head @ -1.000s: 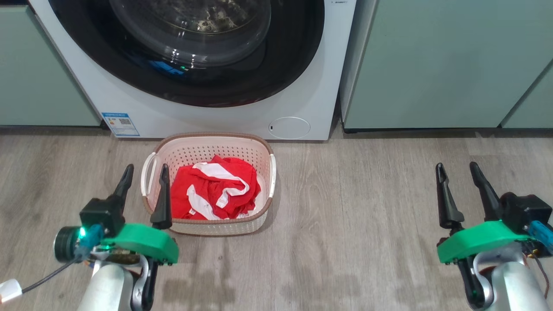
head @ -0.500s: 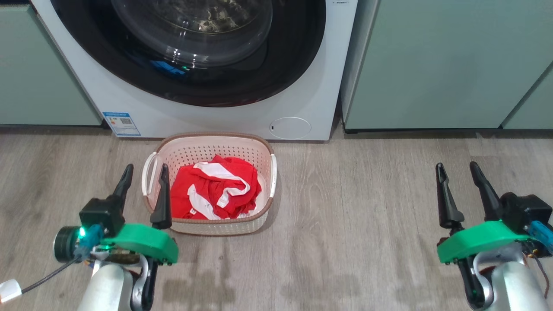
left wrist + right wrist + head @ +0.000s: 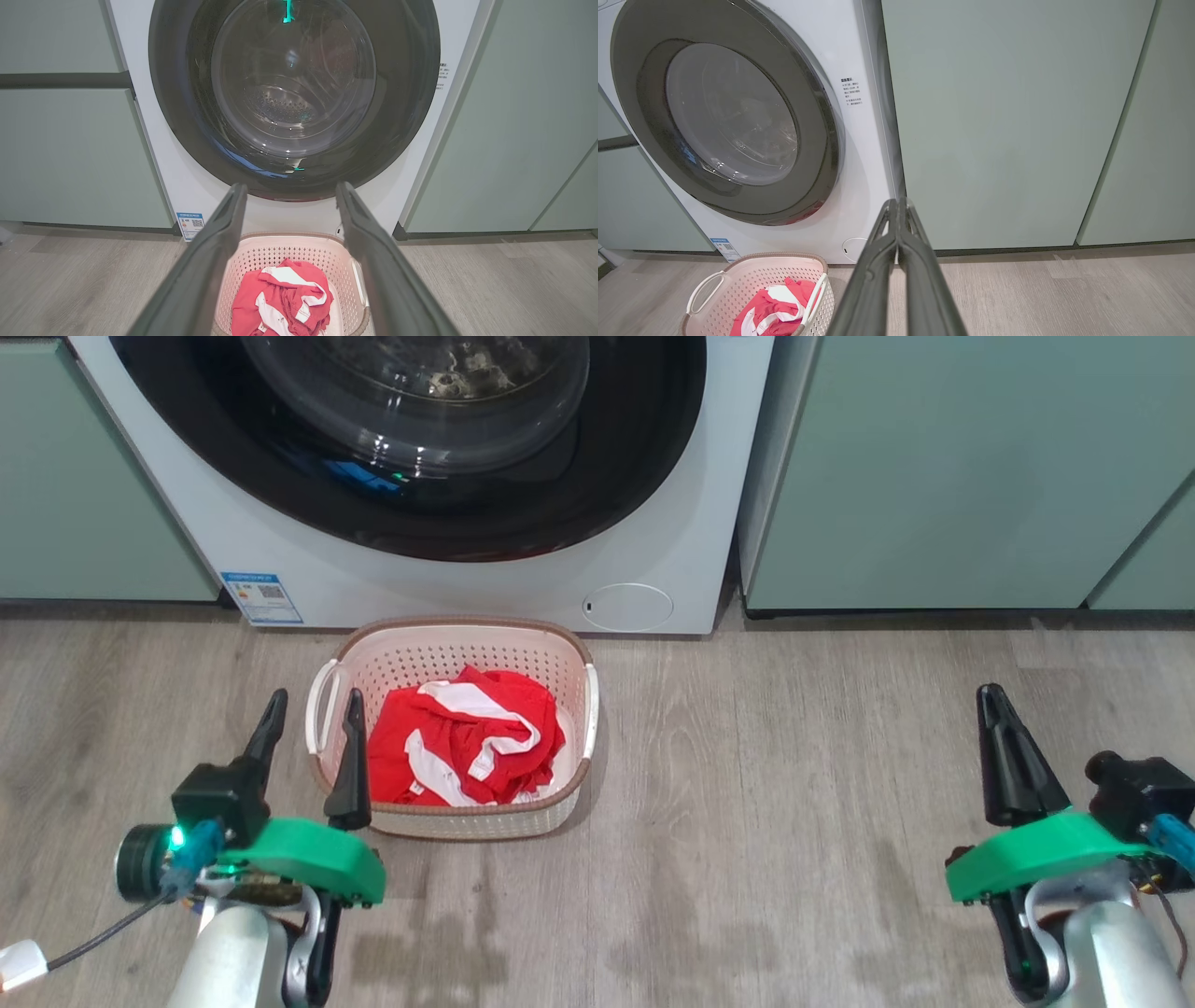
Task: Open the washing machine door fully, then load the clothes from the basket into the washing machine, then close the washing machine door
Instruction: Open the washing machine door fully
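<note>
Glossy glass door (image 3: 292, 93), perforated plastic basket (image 3: 448, 658), matt wood-grain floor (image 3: 794, 803).

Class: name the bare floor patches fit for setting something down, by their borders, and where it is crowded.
Widest patch: floor between the basket and the right gripper, backed by the green cabinet. Narrower strip: left of the left gripper, before the left cabinet. Crowded: the basket sits close before the washing machine, the left gripper at its left rim.

You have bare floor (image 3: 775, 784) between the basket (image 3: 467, 821) and your right gripper (image 3: 991, 695). The basket stands just before the washing machine (image 3: 672, 551), below the closed washing machine door (image 3: 644, 457), with your left gripper (image 3: 316, 698) by its left rim. Green cabinets (image 3: 934, 476) wall both sides.
</note>
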